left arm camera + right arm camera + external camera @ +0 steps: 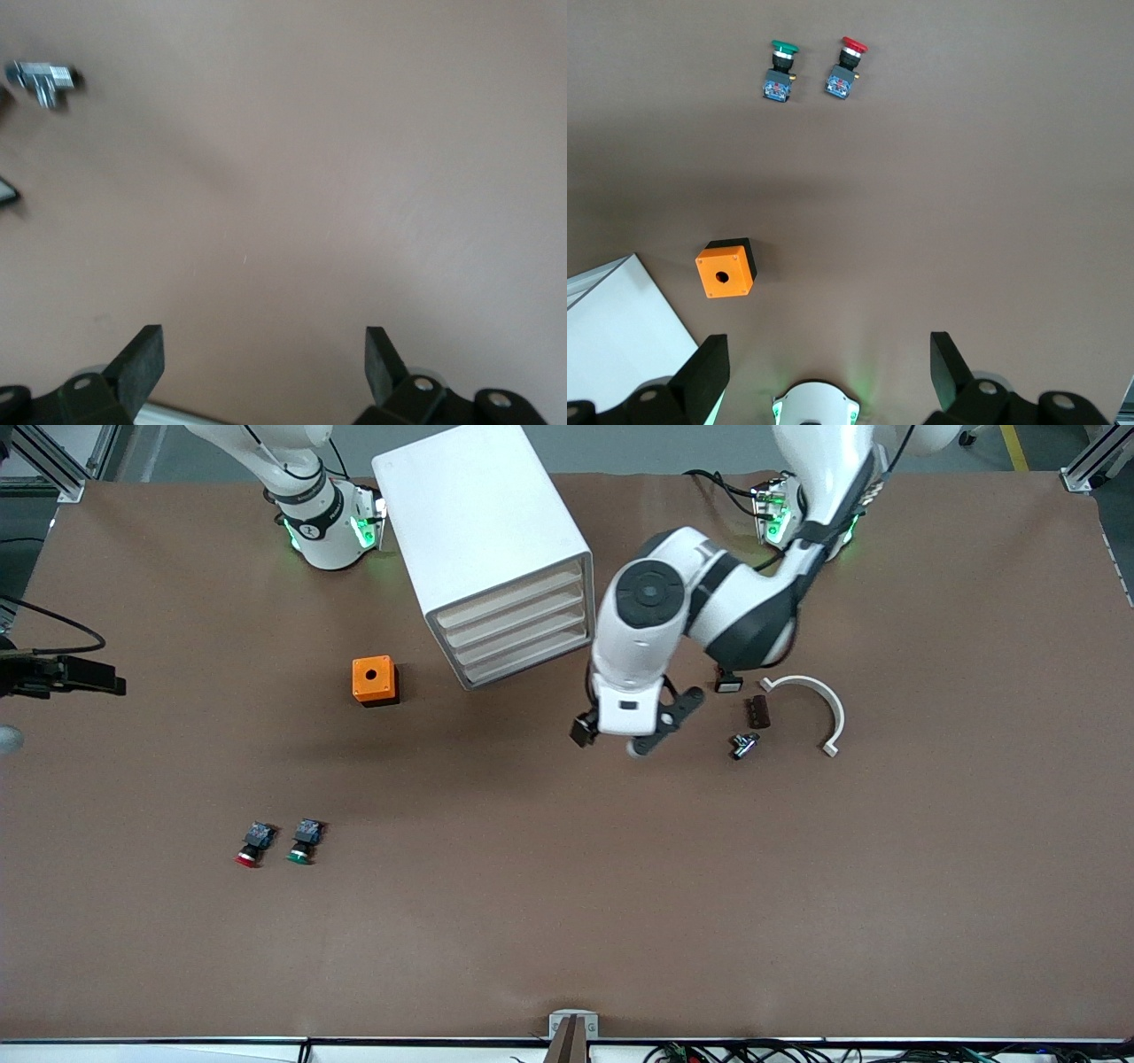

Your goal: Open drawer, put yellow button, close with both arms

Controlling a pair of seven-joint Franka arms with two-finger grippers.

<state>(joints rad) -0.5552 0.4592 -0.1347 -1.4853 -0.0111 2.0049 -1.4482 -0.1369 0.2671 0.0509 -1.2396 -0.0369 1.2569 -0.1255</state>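
The white cabinet (483, 522) stands near the robots' bases, and its uppermost drawer (512, 599) is shut like the three below it. The yellow button is not in view in any frame. My left gripper (623, 735) hangs open and empty over bare table in front of the cabinet; the left wrist view shows its fingertips (144, 354) wide apart over the brown mat. My right gripper (830, 359) is open and empty, high over its own base (817, 403), and shows in the front view. A corner of the cabinet (620, 332) shows there.
An orange box (375, 680) sits beside the cabinet toward the right arm's end. The red-capped button (252, 844) and green-capped button (304, 841) lie nearer the camera. A white curved piece (819, 700), a dark block (756, 711) and a metal part (743, 745) lie beside the left gripper.
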